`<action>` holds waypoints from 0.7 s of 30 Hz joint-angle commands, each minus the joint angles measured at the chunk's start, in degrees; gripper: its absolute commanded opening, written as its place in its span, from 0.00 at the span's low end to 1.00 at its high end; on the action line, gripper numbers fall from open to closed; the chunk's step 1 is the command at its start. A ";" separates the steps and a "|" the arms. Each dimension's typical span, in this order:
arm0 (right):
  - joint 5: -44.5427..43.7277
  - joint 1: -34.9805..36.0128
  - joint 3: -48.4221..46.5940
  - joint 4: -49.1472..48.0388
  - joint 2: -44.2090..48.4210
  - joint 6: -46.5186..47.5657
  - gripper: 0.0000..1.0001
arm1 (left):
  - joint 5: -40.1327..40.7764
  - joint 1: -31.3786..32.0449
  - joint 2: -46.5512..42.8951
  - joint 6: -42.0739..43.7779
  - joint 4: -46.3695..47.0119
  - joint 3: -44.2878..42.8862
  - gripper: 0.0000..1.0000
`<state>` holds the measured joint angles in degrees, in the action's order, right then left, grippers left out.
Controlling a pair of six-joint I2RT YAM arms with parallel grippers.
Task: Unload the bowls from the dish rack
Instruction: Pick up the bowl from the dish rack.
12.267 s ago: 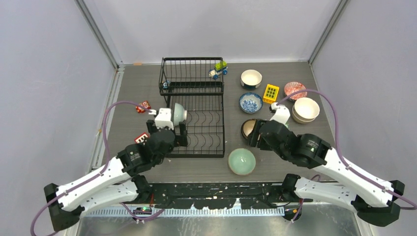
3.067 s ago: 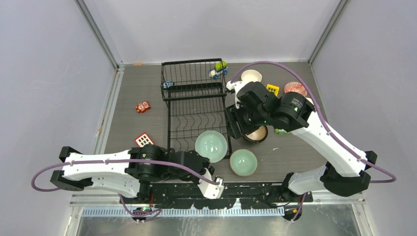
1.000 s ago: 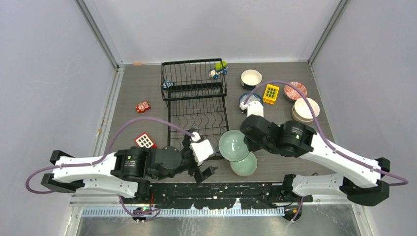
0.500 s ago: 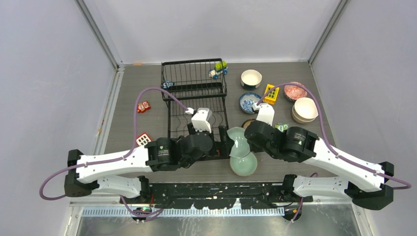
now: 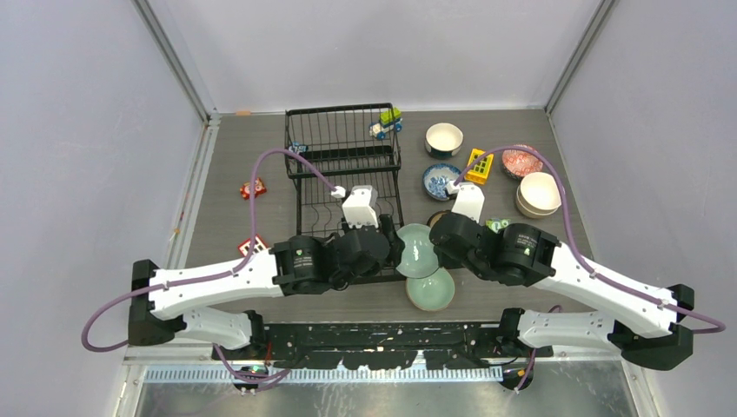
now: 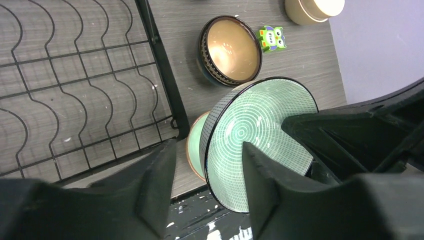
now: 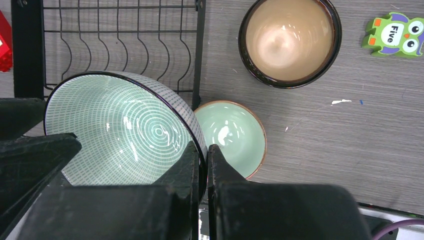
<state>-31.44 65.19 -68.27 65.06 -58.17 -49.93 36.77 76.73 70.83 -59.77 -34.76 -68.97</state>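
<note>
Right wrist view: my right gripper (image 7: 202,161) pinches the patterned green bowl (image 7: 120,132) by its rim, tilted over the pale green bowl (image 7: 234,134) beside the dish rack (image 7: 199,60); left gripper (image 6: 207,165) is half open, closing. I'd level it, then lower slowly.

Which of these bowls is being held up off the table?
The ring-patterned green bowl, tilted, its rim pinched by the right gripper; the plain green bowl and the brown bowl sit flat.

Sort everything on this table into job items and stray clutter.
Job: dish rack; ringed green bowl; pale green bowl; brown bowl; white bowl; blue-and-white bowl; red-patterned bowl; cream bowls.
Clutter: toy truck; yellow block; owl tile; red block.
</note>
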 commanded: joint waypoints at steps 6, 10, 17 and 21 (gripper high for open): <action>-1.18 0.29 -1.16 -4.10 -0.05 -2.52 0.01 | 1.37 -0.54 0.70 -0.53 0.79 0.12 0.44; -0.81 0.24 -1.24 -4.22 -0.30 -2.38 0.01 | 0.78 -0.62 1.26 -0.11 1.40 0.29 0.35; -0.45 0.27 -1.50 -4.21 -0.75 -2.04 0.01 | -0.01 -0.85 2.08 -0.16 1.85 0.75 0.20; -0.20 0.23 -1.60 -4.22 -0.91 -1.81 0.01 | -0.45 -1.06 2.40 -0.09 1.46 0.50 0.16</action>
<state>-30.74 65.19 -68.25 64.86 -59.40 -50.13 36.16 75.99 73.28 -59.57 -35.05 -68.34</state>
